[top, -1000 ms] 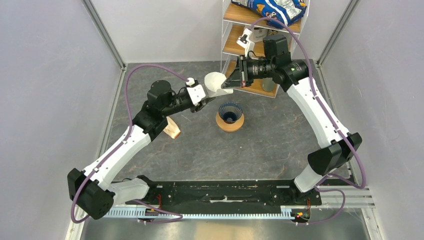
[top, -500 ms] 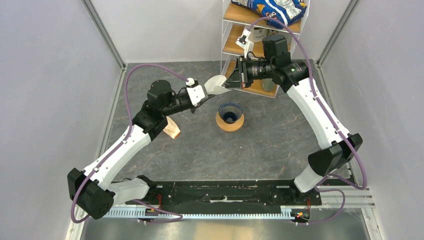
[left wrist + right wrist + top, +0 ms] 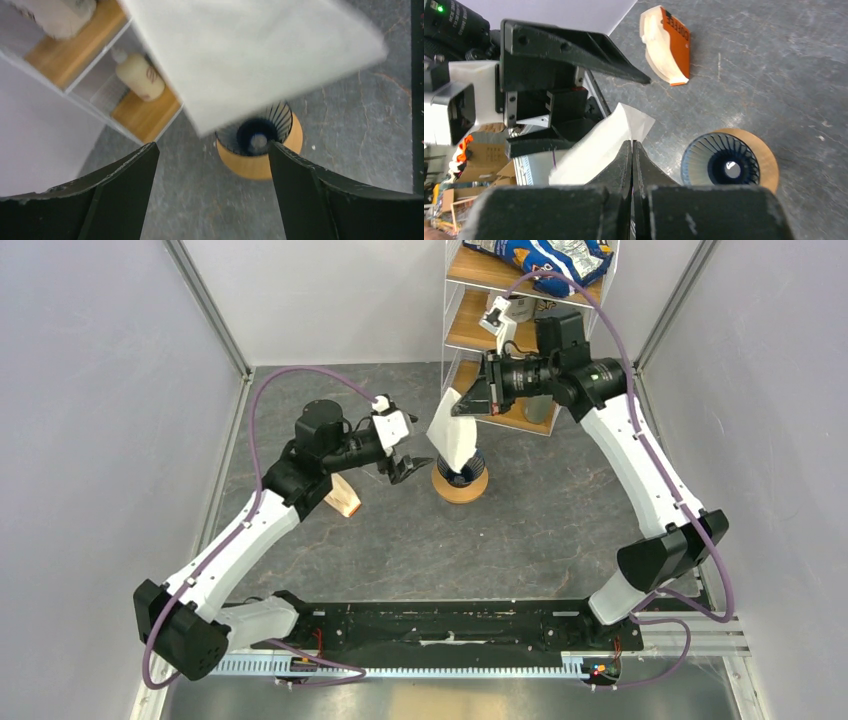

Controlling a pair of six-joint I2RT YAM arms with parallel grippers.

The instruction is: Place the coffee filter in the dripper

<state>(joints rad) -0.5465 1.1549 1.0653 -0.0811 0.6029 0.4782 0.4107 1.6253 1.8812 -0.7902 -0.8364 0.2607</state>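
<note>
Left jaws have opened and let go; filter (image 3: 455,438) hangs lengthwise below the pinching right jaws, lower end over dripper (image 3: 724,167).

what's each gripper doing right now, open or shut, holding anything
left gripper: open, holding nothing
right gripper: shut on the coffee filter

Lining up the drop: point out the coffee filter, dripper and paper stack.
coffee filter (image 3: 454,435), top view, middle of the paper.
dripper (image 3: 719,157), right wrist view, inner ribs.
paper stack (image 3: 657,47), right wrist view, cream side.
</note>
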